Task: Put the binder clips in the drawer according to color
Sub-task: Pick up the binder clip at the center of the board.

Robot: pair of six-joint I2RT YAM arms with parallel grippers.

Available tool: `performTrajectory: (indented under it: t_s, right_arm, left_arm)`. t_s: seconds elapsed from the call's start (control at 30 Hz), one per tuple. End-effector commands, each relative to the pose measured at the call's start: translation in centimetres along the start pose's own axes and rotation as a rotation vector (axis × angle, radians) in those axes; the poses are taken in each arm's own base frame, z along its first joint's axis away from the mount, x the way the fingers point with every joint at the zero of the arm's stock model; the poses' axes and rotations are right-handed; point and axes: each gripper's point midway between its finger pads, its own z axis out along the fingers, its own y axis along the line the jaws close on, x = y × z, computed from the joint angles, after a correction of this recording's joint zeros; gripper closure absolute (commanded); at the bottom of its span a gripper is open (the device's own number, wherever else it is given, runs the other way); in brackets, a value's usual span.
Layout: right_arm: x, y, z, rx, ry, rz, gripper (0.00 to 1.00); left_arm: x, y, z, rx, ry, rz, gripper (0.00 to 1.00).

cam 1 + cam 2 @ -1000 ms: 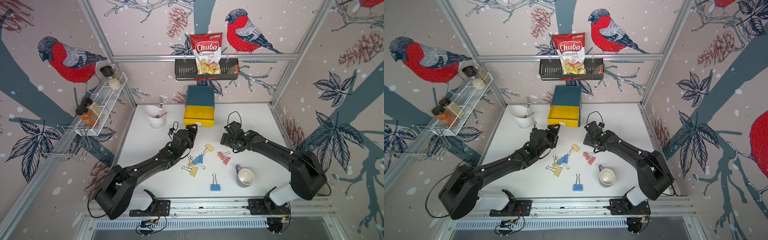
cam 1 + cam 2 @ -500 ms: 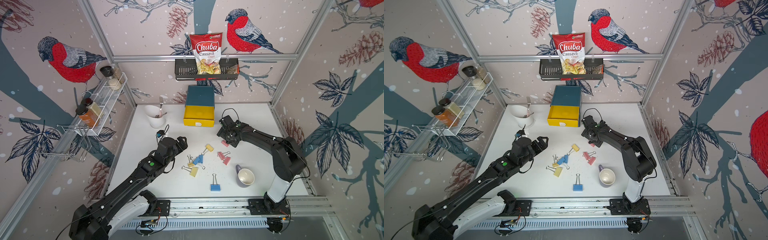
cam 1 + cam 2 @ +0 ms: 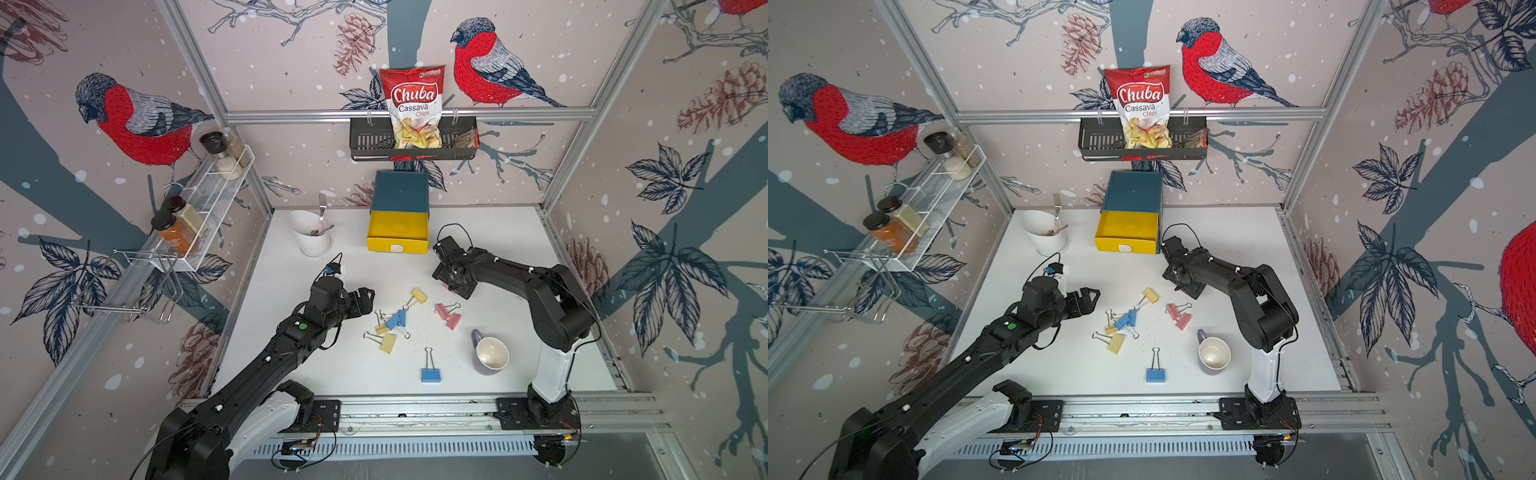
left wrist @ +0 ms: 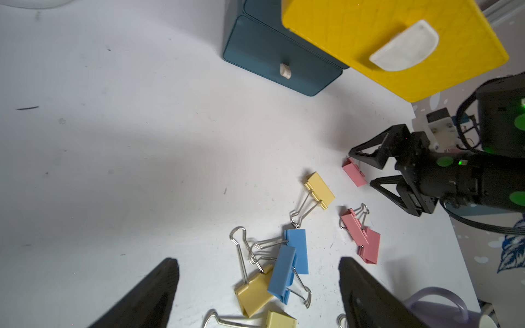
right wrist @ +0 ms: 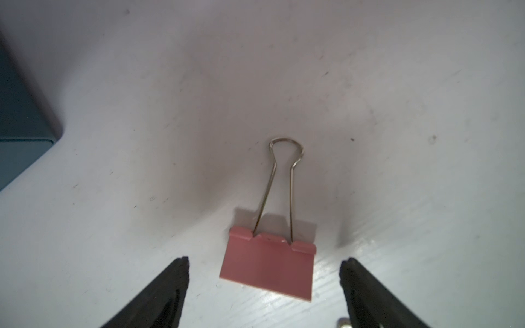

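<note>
— White tabletop [image 3: 331,365], bullfinch wallpaper on every wall. Where's the drawer [image 3: 401,195]?

— Back of the table, against the wall. Its yellow top tray [image 3: 397,226] juts forward, open; in the left wrist view the teal front [image 4: 281,59] beneath it sits flush.

— And the binder clips [image 3: 392,322]?

— All lying on the table in front of it. Yellows and blues are tangled in a heap in the middle, with a lone yellow clip [image 3: 419,295] near it on the drawer side. A pink pair [image 3: 449,316] lies to the right of the heap, and a single blue clip [image 3: 431,374] lies nearer the front rail, beside the mug [image 3: 490,353].

— What's the right gripper [image 5: 264,259] doing?

— It's down low, jaws spread wide, straddling one pink clip [image 5: 267,267] that lies flat with its wire handle stretched out. The fingers stand clear of it on both sides, so nothing is gripped.

— The left gripper [image 4: 257,259]?

— Spread wide too, holding nothing, pointed at the heap from the left.
</note>
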Motion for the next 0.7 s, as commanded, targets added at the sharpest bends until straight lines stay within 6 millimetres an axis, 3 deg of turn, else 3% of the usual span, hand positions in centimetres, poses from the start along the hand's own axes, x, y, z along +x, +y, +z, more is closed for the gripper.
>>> performTrajectory:
  t_s: [0.0, 0.4, 0.67]
  right_arm:
    - [0.1, -0.1, 0.5, 0.020, -0.005, 0.023, 0.15]
    - [0.7, -1.0, 1.0, 0.080, -0.019, 0.040, 0.36]
    - [0.7, -1.2, 1.0, 0.081, -0.028, 0.049, 0.44]
  left_arm:
    - [-1.1, -1.7, 0.2, 0.072, -0.021, 0.053, 0.08]
    - [-2.0, -3.4, 0.0, 0.154, -0.049, -0.008, 0.11]
    - [-2.3, -4.6, -0.6, 0.185, -0.056, 0.007, 0.12]
